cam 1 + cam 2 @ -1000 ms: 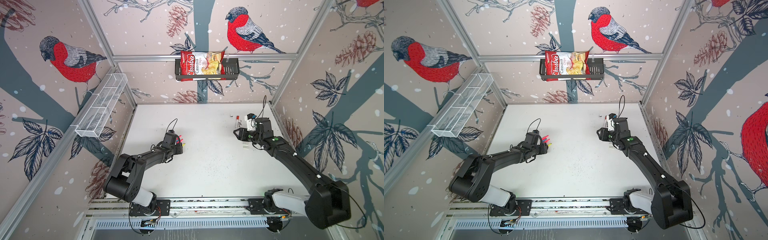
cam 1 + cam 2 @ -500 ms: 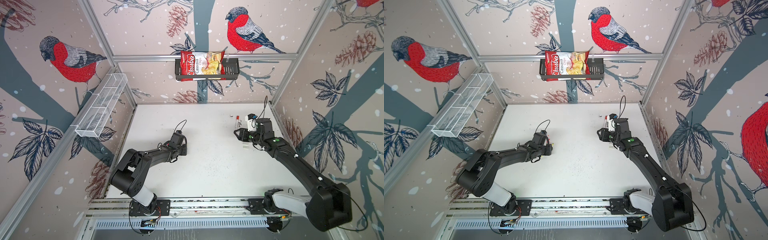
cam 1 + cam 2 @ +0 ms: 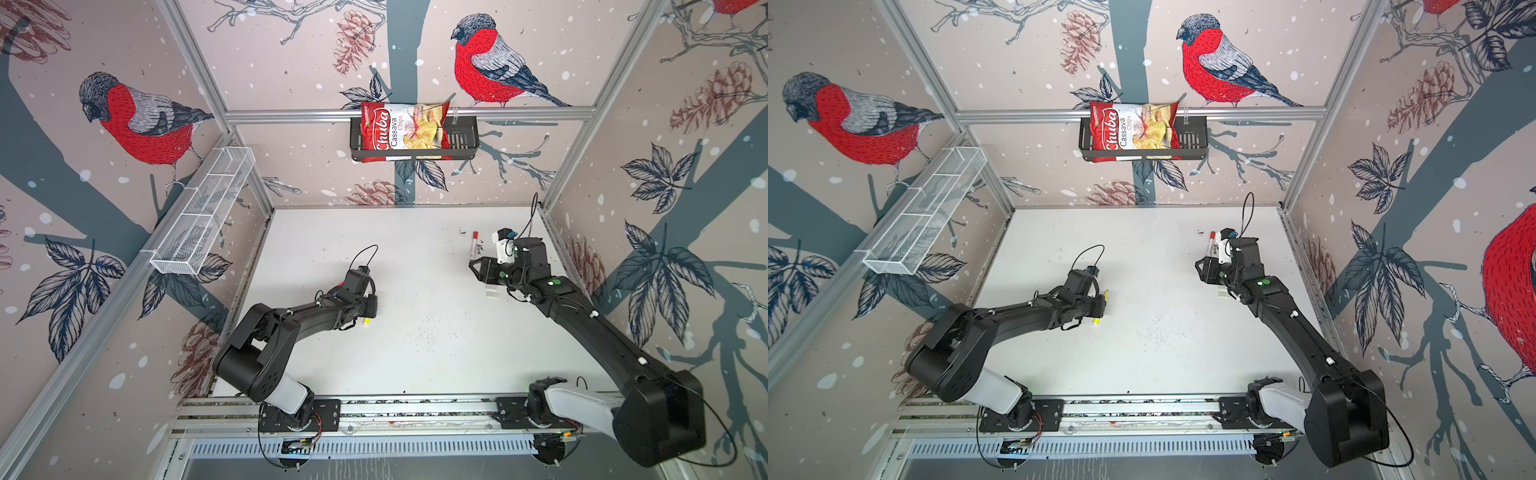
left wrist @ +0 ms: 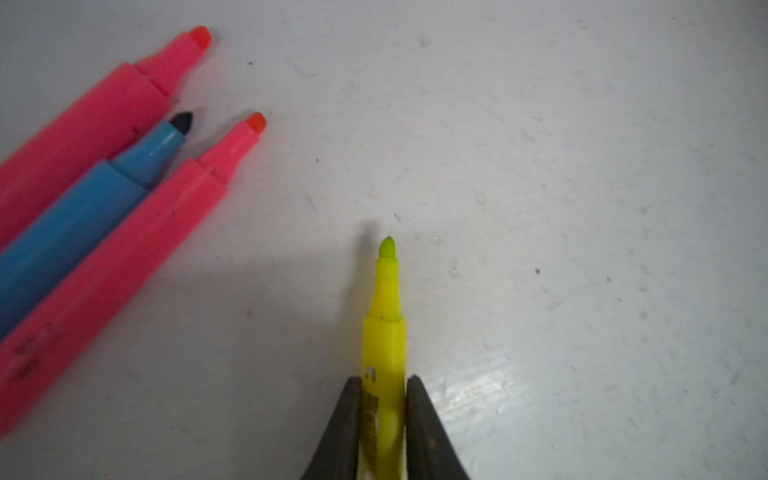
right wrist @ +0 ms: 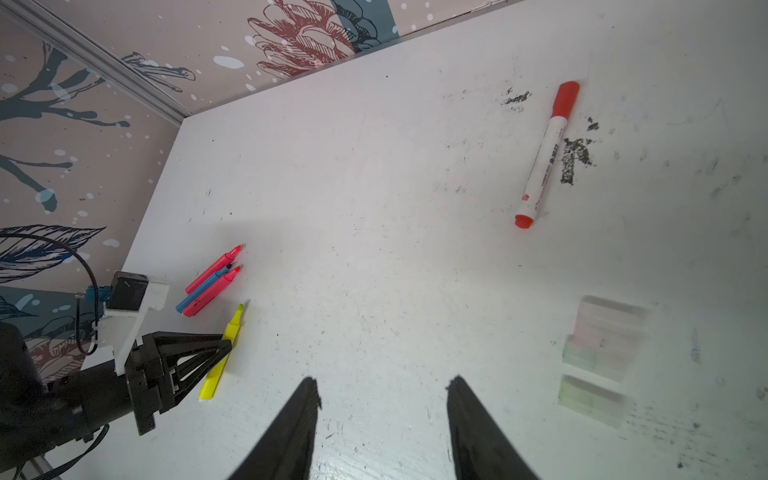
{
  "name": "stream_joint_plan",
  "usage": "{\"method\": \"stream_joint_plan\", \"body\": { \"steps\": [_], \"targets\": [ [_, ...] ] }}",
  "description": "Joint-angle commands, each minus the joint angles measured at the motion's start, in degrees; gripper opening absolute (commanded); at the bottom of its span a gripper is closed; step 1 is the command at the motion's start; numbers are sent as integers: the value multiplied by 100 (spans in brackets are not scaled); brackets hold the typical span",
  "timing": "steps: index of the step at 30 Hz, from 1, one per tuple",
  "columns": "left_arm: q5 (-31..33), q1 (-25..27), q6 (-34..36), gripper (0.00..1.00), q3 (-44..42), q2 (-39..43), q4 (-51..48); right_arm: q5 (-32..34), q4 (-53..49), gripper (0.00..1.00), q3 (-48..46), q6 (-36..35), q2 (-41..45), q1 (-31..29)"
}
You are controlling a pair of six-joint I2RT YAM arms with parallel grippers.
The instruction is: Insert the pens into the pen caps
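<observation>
The left claw [image 4: 384,379] grips the yellow pen [image 4: 384,328] (rear cut off); right claw [image 5: 383,380] hangs parted; caps [image 5: 598,345] blurred.

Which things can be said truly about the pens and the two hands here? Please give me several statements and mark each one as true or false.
1. The left hand is shut on the yellow pen. True.
2. The right hand holds a pen cap. False: it is open, with nothing between its jaws.
3. The blue pen lies between two pink pens. True.
4. The yellow pen wears a cap. False: its tip is bare.
5. The white marker touches the pink pens. False: it lies far apart from them, nearer the translucent caps.
</observation>
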State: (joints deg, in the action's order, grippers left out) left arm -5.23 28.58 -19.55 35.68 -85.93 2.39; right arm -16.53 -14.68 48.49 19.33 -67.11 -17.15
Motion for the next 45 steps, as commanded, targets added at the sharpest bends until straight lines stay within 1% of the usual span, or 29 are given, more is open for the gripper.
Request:
{"method": "stream_joint_plan", "body": {
  "steps": [1, 3, 6, 8, 13, 15, 16, 19, 24, 26, 30, 34, 43, 45],
  "targets": [
    [-822, -1, -90, 21, -218, 408, 694, -315, 292, 52, -85, 14, 5, -7],
    [-1217, 6, -166, 21, -461, 736, 1261, -556, 451, 52, -194, 83, -16, -7],
    [-1778, 0, -402, 22, -904, 1227, 2271, -1155, 780, 53, -389, 179, -110, -92],
    [-1879, 0, -578, 22, -1121, 1455, 2753, -1421, 959, 53, -471, 167, -184, -303],
    [-2037, 0, -727, 21, -1314, 1674, 3149, -1467, 1195, 53, -460, -23, -391, -1079],
    [-2054, 5, -774, 21, -1369, 1711, 3231, -1486, 1239, 52, -401, -109, -443, -1317],
    [-2056, 14, -773, 21, -1374, 1741, 3230, -1454, 1231, 52, -362, -162, -625, -1428],
    [-2113, 2, -813, 20, -1419, 1847, 3273, -1267, 1114, 52, -218, -373, -782, -1677],
    [-2433, 12, -819, 20, -1364, 1993, 3280, -1142, 824, 54, 1, -1111, -911, -2299],
    [-2634, 7, -805, 20, -1301, 2022, 3289, -1158, 705, 55, 81, -1361, -931, -2431],
    [-2937, 15, -781, 20, -1200, 2104, 3254, -1106, 472, 56, 211, -1786, -885, -2519],
    [-3152, 16, -736, 19, -1148, 2240, 3170, -1062, 407, 57, 244, -2069, -771, -2530],
    [-3571, 11, -898, 19, -1149, 2385, 3374, -1397, 308, 57, 457, -2257, -949, -2626],
    [-3610, 5, -952, 19, -1152, 2390, 3464, -1573, 263, 57, 477, -2294, -1002, -2635]
  ]
}}
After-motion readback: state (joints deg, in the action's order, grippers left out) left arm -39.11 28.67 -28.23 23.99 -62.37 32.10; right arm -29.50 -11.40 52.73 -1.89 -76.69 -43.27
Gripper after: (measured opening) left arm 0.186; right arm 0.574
